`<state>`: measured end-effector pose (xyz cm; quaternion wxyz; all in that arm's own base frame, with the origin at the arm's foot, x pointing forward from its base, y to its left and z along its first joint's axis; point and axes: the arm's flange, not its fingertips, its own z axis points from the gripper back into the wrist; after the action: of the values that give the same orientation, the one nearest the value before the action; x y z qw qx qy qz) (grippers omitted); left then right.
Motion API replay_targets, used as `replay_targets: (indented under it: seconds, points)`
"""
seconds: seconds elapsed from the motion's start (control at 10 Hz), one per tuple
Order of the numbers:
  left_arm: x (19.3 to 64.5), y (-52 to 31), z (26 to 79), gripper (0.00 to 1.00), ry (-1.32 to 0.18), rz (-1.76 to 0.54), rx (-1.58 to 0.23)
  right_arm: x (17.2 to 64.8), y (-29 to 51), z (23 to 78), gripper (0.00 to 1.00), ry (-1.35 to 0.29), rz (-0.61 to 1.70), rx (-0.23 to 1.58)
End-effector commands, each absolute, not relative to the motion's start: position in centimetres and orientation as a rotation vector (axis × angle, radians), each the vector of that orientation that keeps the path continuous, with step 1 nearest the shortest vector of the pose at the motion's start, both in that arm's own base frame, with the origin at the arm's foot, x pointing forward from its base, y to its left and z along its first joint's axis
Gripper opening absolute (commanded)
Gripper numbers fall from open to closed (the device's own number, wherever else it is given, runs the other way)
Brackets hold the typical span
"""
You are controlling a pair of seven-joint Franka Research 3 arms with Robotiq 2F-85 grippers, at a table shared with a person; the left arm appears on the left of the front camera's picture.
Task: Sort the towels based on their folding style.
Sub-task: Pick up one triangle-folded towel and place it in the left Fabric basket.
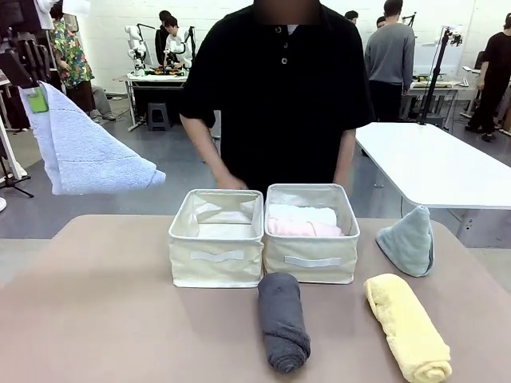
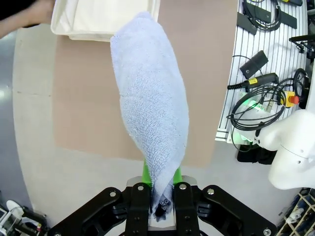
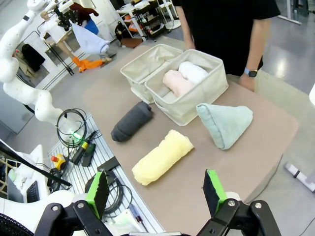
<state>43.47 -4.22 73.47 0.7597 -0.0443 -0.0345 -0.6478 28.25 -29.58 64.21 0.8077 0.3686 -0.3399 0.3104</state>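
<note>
Your left claw [image 2: 161,196] clamps the light blue towel [image 2: 150,98] tight; beyond it two rolls [image 1: 303,223] sit in a basket [image 1: 311,262], and three towels [image 1: 283,319] wait.

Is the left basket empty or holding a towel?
Empty: the left basket shows only bare cream lining; the white roll and pink roll lie in the right basket.
</note>
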Motion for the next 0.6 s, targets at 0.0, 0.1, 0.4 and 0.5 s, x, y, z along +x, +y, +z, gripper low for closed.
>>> replay_targets:
  seconds: [0.0,0.1,0.4,0.5]
  points:
    - [42.9,-4.2,73.5,0.15,-0.078,-1.428,-0.094,28.4,-29.7,64.4,1.0,-0.752,0.677,0.806]
    - [43.5,-4.2,73.5,0.15,-0.075,-1.41,-0.096,28.4,-29.7,64.4,1.0,-0.752,0.677,0.806]
    - [48.9,-11.2,72.0,0.15,-0.085,-1.562,-0.069,28.4,-29.7,64.4,1.0,-0.752,0.677,0.806]
    - [50.4,-13.6,71.2,0.15,-0.079,-1.604,-0.08,28.4,-29.7,64.4,1.0,-0.752,0.677,0.806]
